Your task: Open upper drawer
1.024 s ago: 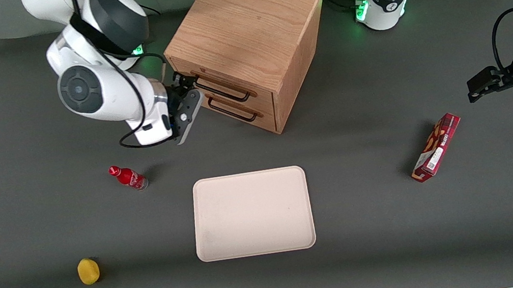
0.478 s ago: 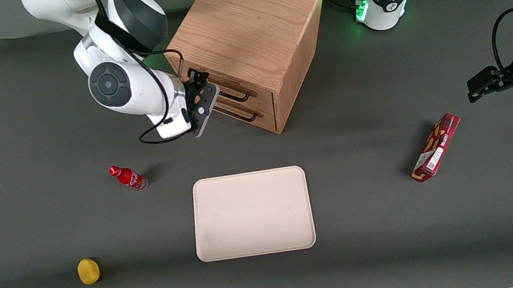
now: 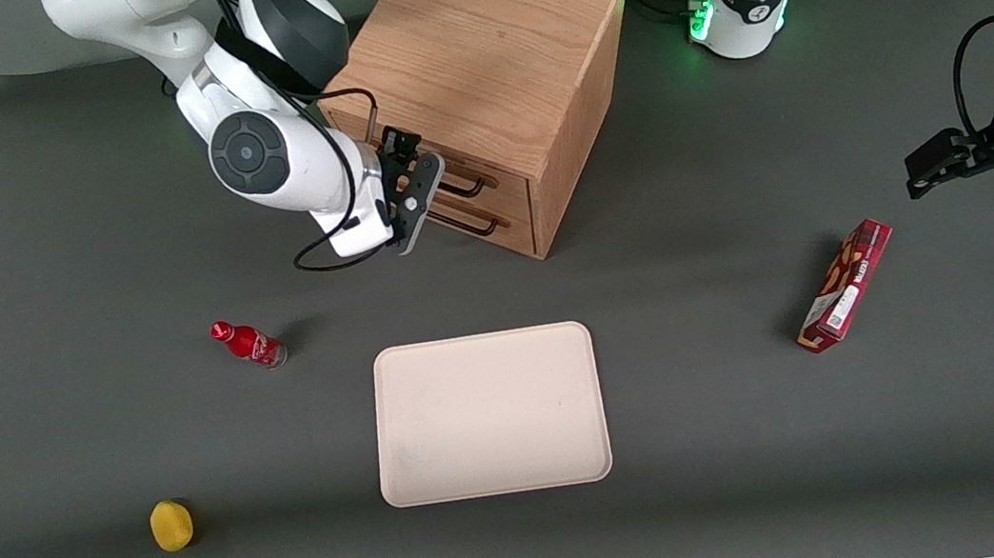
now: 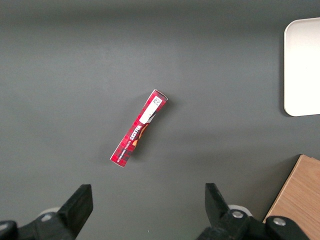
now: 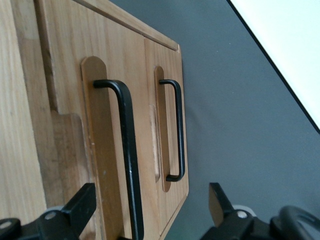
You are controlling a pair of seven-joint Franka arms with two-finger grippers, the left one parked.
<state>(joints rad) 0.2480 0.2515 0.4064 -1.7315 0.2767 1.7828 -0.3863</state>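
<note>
- Since a second ago the gripper (image 3: pixel 407 180) has slid along the cabinet front and now sits right in front of the upper drawer (image 5: pixel 107 150).
- That drawer is closed, flush in the wooden cabinet (image 3: pixel 487 59), above the lower drawer (image 5: pixel 167 130).
- Jaws are spread open, either side of the black bar handle (image 5: pixel 127 150), not pinching it.
- Cream tray (image 3: pixel 488 414) sits on the bench, nearer the front camera.

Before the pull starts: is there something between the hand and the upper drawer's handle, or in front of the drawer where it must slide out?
Nothing visible. The open hand is at the upper drawer's handle, fingers apart. The table before the upper drawer shows nothing.
</note>
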